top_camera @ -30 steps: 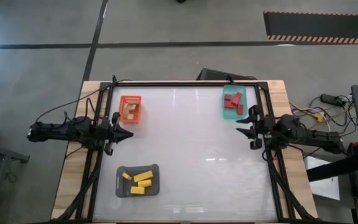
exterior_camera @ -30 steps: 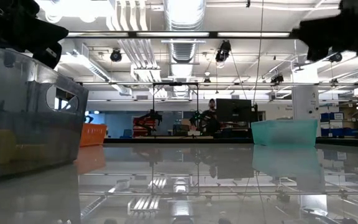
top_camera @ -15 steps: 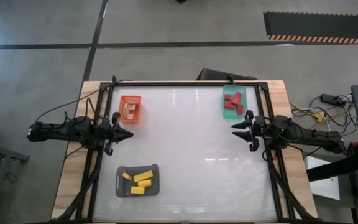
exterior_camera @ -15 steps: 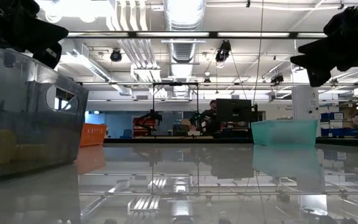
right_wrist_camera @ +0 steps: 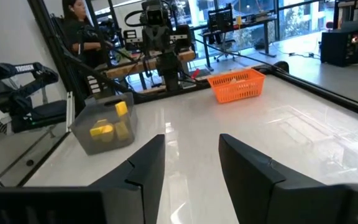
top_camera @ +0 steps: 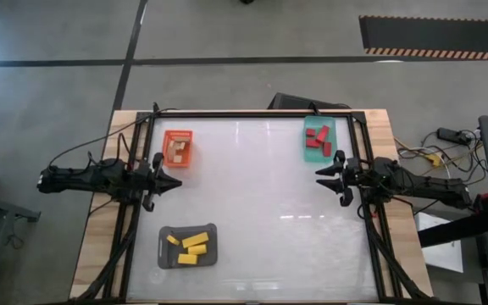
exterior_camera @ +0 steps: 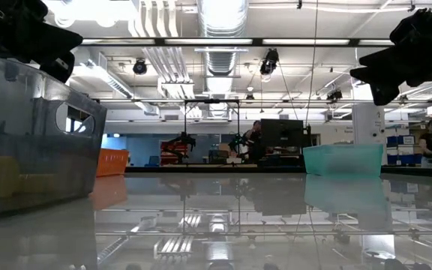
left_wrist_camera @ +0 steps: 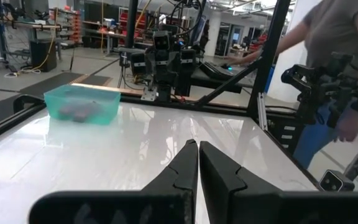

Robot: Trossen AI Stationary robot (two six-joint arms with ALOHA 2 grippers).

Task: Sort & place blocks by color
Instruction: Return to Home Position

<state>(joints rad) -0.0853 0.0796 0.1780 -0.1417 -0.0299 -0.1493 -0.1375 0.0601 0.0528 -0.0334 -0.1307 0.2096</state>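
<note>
- So the blocks were all sitting in trays, none loose on the table (top_camera: pixel 261 203).
- Tan blocks (top_camera: pixel 177 152) were in the orange tray (top_camera: pixel 178 133), close to the far left corner (far meaning away from the low camera).
- Red blocks (top_camera: pixel 316 138) lay in the green tray (top_camera: pixel 329 125), tucked up by the far right corner. Couldn't get a solid count on those or on the tan ones.
- Four yellow blocks (top_camera: pixel 195 241) were in the grey tray (top_camera: pixel 210 230), by the near edge toward the left side. A couple of them showed through its see-through wall in the right wrist view too.
- The left arm (top_camera: pixel 91 179) reached in across the left edge, between the orange and grey trays. The left jaws were clenched, tips pressed together with nothing in them, pointing toward the middle of the table.
- The right arm (top_camera: pixel 413 182) came in over the right edge, just on the near side of the green tray. The right jaws were released, with a clear gap between the two fingers, and empty, facing the other arm.
- In the low view both arms hung well above the tabletop, not touching any tray.
- A person (left_wrist_camera: pixel 328 37) stood off beyond the near right corner, to the near side of the right arm.
</note>
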